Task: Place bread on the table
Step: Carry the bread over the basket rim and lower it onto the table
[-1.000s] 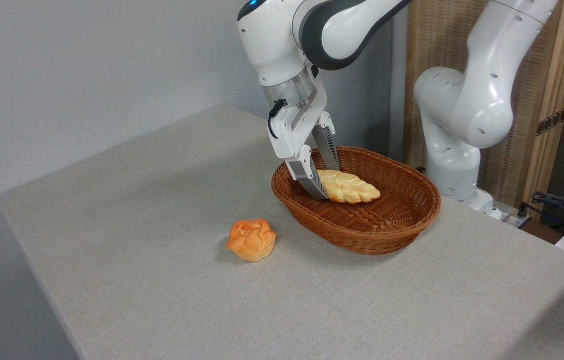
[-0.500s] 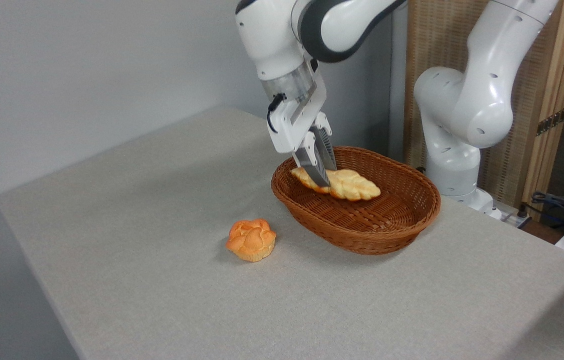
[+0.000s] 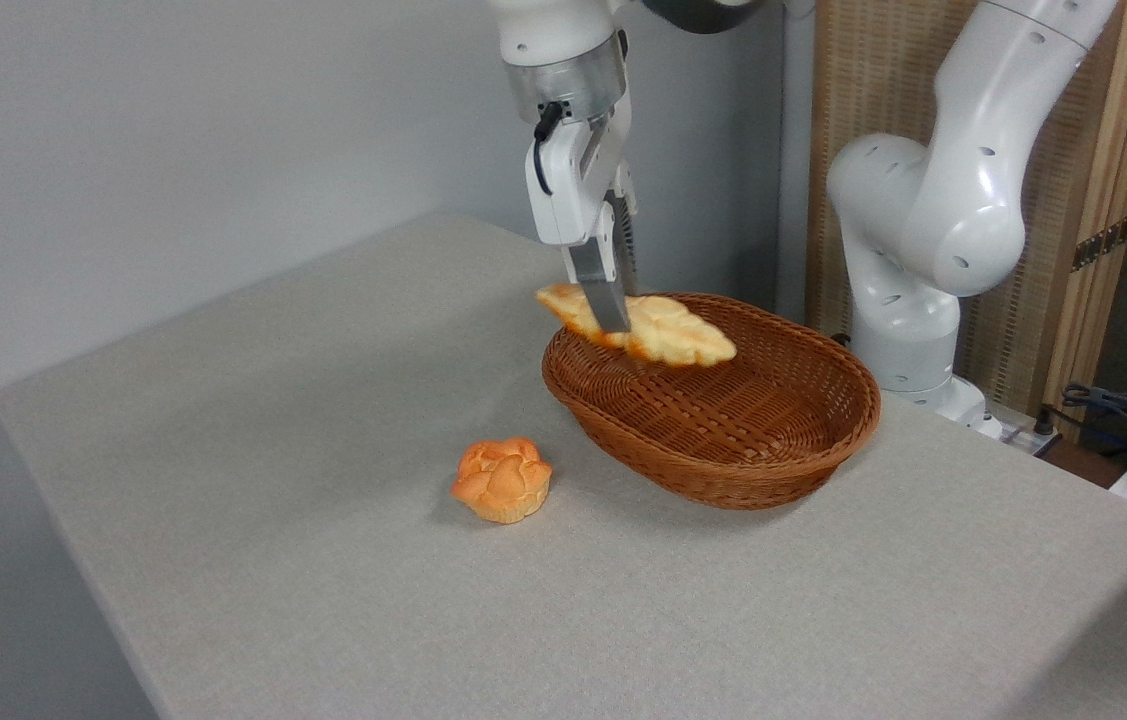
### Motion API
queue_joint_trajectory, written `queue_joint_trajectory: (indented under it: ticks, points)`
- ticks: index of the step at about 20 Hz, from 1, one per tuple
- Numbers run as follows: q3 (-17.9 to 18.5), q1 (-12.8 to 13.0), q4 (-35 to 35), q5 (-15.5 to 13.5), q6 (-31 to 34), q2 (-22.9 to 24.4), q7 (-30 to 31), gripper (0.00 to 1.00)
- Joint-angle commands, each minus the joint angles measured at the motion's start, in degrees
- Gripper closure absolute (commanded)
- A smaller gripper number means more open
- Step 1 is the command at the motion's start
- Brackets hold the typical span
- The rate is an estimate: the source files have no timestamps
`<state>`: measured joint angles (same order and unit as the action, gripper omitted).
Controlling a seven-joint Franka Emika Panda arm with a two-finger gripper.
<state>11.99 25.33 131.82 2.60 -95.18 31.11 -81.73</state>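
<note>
Grey-beige fabric covers the surface (image 3: pixel 323 560), w/ a plain grey wall behind and a slatted wood screen (image 3: pixel 1073 200) at back right; the basket (image 3: pixel 723 440) sits right of centre on the surface, nothing seen inside it; the bun (image 3: pixel 502 479) lies on the fabric just left of the basket, not touching it; the pincer (image 3: pixel 613 315) hangs from the arm above the basket's left rim, closed narrow on the bread (image 3: pixel 668 335); the bread is off the basket floor, in the air over the rim, tilted w/ its left tip higher and poking out past the rim; cables (image 3: pixel 1123 415) lie at far right.
</note>
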Motion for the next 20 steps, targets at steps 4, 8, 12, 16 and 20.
queue_joint_trajectory:
  ticks: [4, 8, 12, 16, 20]
  points:
    - [10.49, 0.42, -4.81, -1.11, -10.28, -8.59, -0.45, 0.58]
    - [11.91, 0.42, -10.96, -3.91, -11.87, -15.89, -0.54, 0.58]
    - [11.91, 0.42, -11.32, -3.92, -13.97, -19.68, -0.63, 0.57]
    - [11.74, 0.59, -11.23, -3.92, -18.01, -24.77, -1.07, 0.22]
    - [11.38, 0.60, -11.23, -3.92, -18.72, -26.80, -1.42, 0.00]
